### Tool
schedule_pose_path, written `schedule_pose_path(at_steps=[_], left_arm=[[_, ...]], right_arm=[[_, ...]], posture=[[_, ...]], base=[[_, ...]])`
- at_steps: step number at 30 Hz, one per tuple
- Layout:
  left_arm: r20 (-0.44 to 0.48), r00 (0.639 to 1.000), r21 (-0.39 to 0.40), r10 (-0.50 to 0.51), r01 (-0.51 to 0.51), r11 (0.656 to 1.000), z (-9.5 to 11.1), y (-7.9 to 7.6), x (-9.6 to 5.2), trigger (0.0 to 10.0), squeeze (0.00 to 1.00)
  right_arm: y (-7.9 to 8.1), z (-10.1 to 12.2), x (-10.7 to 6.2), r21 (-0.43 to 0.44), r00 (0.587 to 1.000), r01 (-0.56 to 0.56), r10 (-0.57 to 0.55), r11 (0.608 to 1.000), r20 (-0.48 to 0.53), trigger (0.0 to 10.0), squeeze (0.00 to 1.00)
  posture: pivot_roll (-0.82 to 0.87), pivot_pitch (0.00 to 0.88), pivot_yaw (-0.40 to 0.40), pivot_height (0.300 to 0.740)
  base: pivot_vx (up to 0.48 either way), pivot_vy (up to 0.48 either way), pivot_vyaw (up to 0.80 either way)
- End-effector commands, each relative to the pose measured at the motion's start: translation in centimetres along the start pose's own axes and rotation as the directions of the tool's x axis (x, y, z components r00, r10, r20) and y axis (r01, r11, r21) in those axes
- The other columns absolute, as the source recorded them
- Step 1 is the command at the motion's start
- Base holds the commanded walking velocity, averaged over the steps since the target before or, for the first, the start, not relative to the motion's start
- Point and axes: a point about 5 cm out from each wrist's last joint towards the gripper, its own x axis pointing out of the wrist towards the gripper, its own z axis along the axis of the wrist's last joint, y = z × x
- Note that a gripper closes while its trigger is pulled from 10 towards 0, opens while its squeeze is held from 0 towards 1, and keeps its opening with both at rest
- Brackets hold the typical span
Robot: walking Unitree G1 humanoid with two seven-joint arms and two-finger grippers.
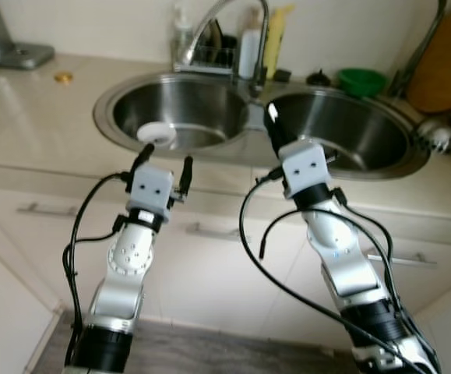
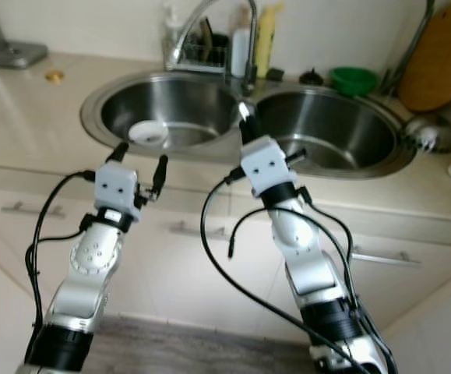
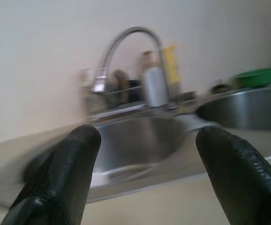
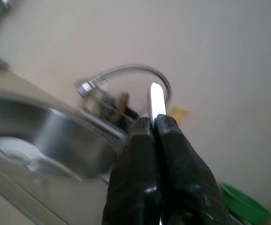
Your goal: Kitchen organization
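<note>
A: What has the right gripper (image 4: 155, 123) got?

B: Its 2 fingers are pressed together on a thin silvery utensil (image 4: 157, 101), probably a knife or a spoon handle; I cannot tell which. The free end sticks out past the fingertips, so the long axis runs on along the fingers, up and forward.

A: And where does that leave it against the sink?

B: The right gripper is raised over the front rim, about where the divider separates the left basin (image 1: 180, 109) from the right basin (image 1: 342, 128). The faucet (image 1: 225, 23) and the small rack (image 1: 209, 56) behind it lie straight ahead of the utensil's tip, well apart from it.

A: The left gripper (image 1: 163, 164)?

B: Fingers spread wide with nothing between them, hovering at the front edge of the surface (image 1: 38, 117), just short of the left basin. A white round piece (image 1: 156, 134) lies in that basin, directly beyond those fingers.

A: So which arm matters next?

B: My guess is the right one: it holds the piece and is nearer the rack, and the utensil points that way.
</note>
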Motion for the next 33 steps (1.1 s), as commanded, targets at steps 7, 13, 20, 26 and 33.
schedule_pose_path(at_steps=[7, 13, 20, 26, 33], left_arm=[[0.029, 1.000, 0.018, 0.001, -0.002, 1.000, 0.5, 0.3, 0.2, 10.0, 0.00], [0.031, 1.000, 0.020, 0.006, -0.006, 1.000, 0.6, 0.4, 0.1, 10.0, 0.00], [0.032, 0.999, 0.022, 0.010, -0.010, 1.000, 0.6, 0.6, 0.0, 10.0, 0.00], [0.040, 0.999, 0.024, 0.014, -0.015, 1.000, 0.8, 0.7, 0.1, 10.0, 0.00], [0.059, 0.998, 0.019, 0.027, -0.028, 0.999, 1.1, 0.9, 0.1, 10.0, 0.00]], right_arm=[[-0.1, 0.5, 0.6, 0.003, 1.000, 0.004, -0.004, 1.000, 0.020, 8.6, 0.00], [0.1, 0.4, 0.6, 0.003, 1.000, -0.005, 0.005, 1.000, 0.011, 10.0, 0.00], [0.4, 0.1, 0.4, 0.023, 1.000, -0.010, 0.010, 1.000, -0.015, 10.0, 0.00], [0.6, 0.1, 0.6, 0.035, 0.999, -0.025, 0.026, 0.999, -0.020, 10.0, 0.00], [0.5, -0.6, 1.6, 0.169, 0.993, 0.001, 0.018, 0.986, -0.113, 10.0, 0.00]], posture=[[0.08, 0.000, -0.070, 0.740], [0.08, 0.000, -0.069, 0.740], [0.08, 0.000, -0.067, 0.740], [0.08, 0.000, -0.068, 0.740], [0.09, 0.000, -0.073, 0.740]], base=[[0.297, 0.000, 0.00], [0.294, 0.000, 0.00], [0.296, 0.000, 0.00], [0.276, 0.000, 0.00], [0.069, 0.000, 0.00]])
